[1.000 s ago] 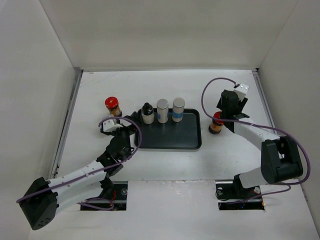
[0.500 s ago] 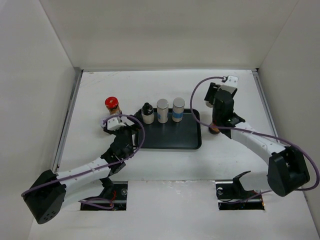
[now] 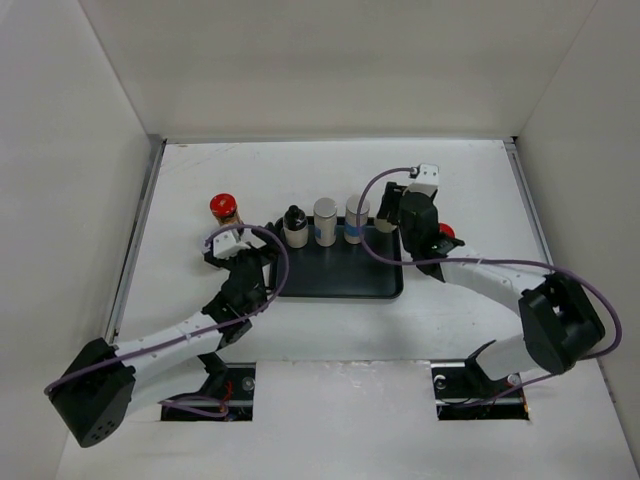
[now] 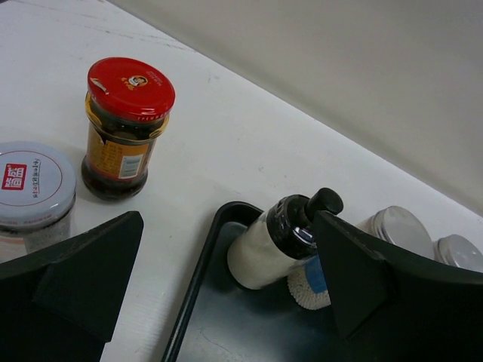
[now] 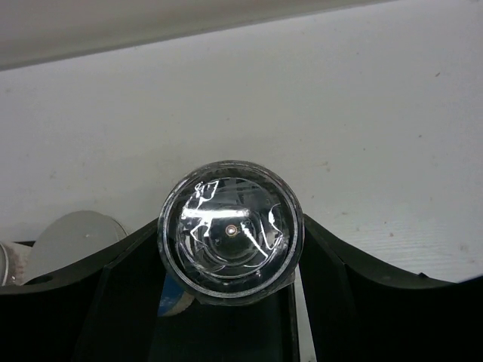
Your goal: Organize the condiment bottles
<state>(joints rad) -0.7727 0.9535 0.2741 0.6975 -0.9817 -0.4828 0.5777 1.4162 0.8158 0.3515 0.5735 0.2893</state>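
On the black tray (image 3: 340,270) stand a black-capped bottle (image 3: 294,226) and two white cylinders with blue labels (image 3: 325,221) (image 3: 356,219). My right gripper (image 3: 378,214) is closed on a separate container. In the right wrist view (image 5: 230,220) its fingers flank the shiny clear top of that container. One red-lidded brown jar (image 3: 443,235) stands behind the right arm, and the other (image 3: 225,210) is left of the tray. My left gripper (image 3: 242,262) is open and empty at the tray's left edge (image 4: 226,302). A white-lidded jar (image 4: 34,185) stands beside it. I see no separate silver-lidded jar.
White walls enclose the table on the left, back and right. The right arm's purple cable (image 3: 370,195) loops over the tray's back right corner. The tray's front half holds nothing.
My right gripper has left the red-lidded jar on the right and swung left to the right-hand cylinder on the tray. My left gripper has barely moved.
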